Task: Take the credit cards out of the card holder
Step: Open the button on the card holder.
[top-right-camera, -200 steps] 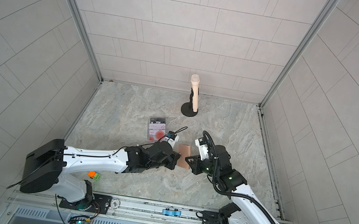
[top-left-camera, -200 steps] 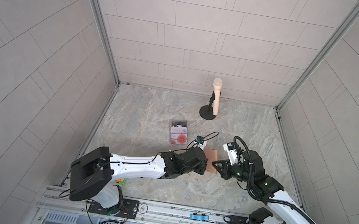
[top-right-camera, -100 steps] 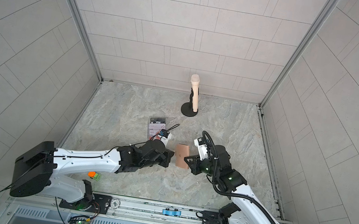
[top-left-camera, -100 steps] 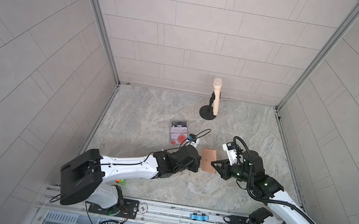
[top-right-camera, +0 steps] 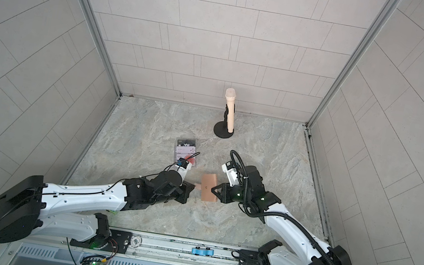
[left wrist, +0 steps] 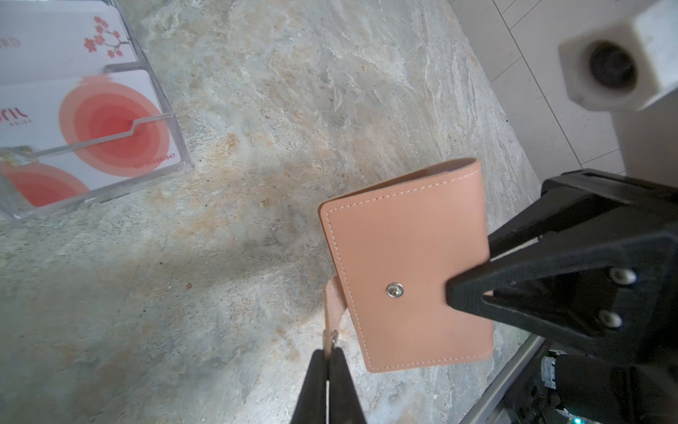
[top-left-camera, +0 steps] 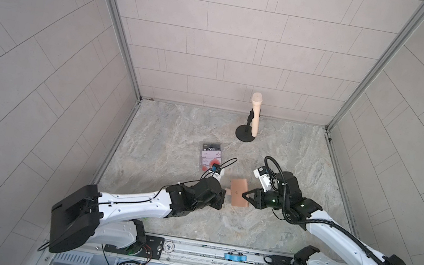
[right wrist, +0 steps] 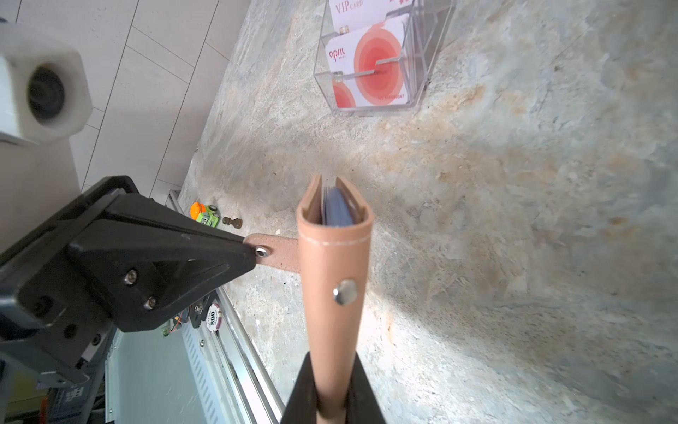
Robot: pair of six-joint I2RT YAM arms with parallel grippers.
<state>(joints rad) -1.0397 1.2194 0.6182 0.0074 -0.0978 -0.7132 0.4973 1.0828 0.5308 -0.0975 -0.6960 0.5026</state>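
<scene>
The tan-pink card holder [top-left-camera: 237, 194] [top-right-camera: 209, 186] hangs above the table, still folded. My right gripper [top-left-camera: 245, 195] [right wrist: 332, 385] is shut on its spine edge. The snap tab [left wrist: 334, 308] [right wrist: 279, 253] is undone and sticks out sideways, and my left gripper [top-left-camera: 227, 191] [left wrist: 327, 354] is shut on its tip. Blue-grey sleeves [right wrist: 339, 209] show between the covers. Credit cards stand in a clear plastic box [top-left-camera: 210, 157] [top-right-camera: 186, 150]: a dark "Vip" one, a white one with red blossoms and a white one with red circles [left wrist: 110, 121] [right wrist: 370, 69].
A beige microphone on a black round stand [top-left-camera: 254, 117] [top-right-camera: 229, 110] stands at the back of the marble table. A small green and orange toy [right wrist: 203, 214] lies by the front left edge. A poker chip [right wrist: 213, 318] sits on the front rail.
My left gripper has drawn back to the left from the card holder, with the tab now stretched out between its fingers. The right gripper has kept its hold and moved a little to the left.
</scene>
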